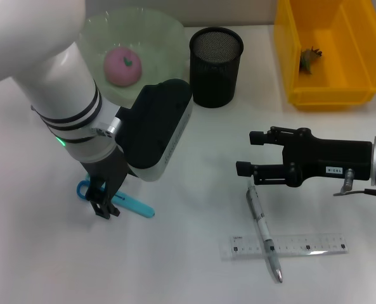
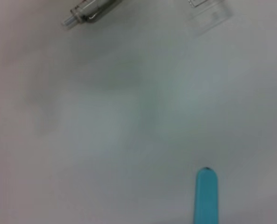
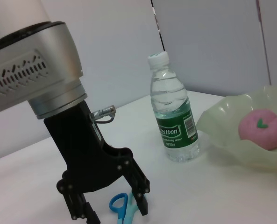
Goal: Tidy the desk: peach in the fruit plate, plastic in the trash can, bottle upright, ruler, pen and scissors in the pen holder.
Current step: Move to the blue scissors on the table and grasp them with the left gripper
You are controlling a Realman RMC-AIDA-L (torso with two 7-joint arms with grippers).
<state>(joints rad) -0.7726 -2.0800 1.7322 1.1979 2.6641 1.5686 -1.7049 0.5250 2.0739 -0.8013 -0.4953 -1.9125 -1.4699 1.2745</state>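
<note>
The pink peach (image 1: 123, 65) lies in the pale green fruit plate (image 1: 165, 31). A crumpled piece of plastic (image 1: 310, 58) sits in the yellow bin (image 1: 289, 69). The bottle (image 3: 173, 112) stands upright beside the plate; in the head view my left arm hides it. The black mesh pen holder (image 1: 216, 63) stands at the back. Blue scissors (image 1: 136, 206) lie flat, and my left gripper (image 1: 105, 208) is down over their handle end, open, a finger on each side (image 3: 140, 198). The pen (image 1: 264, 231) lies across the clear ruler (image 1: 289, 246). My right gripper (image 1: 250, 152) hovers open just above the pen's top end.
The scissors' blue tip (image 2: 206, 196), the pen's tip (image 2: 89, 11) and the ruler's end (image 2: 208, 11) show in the left wrist view. The desk surface is white. A grey wall stands behind the bottle.
</note>
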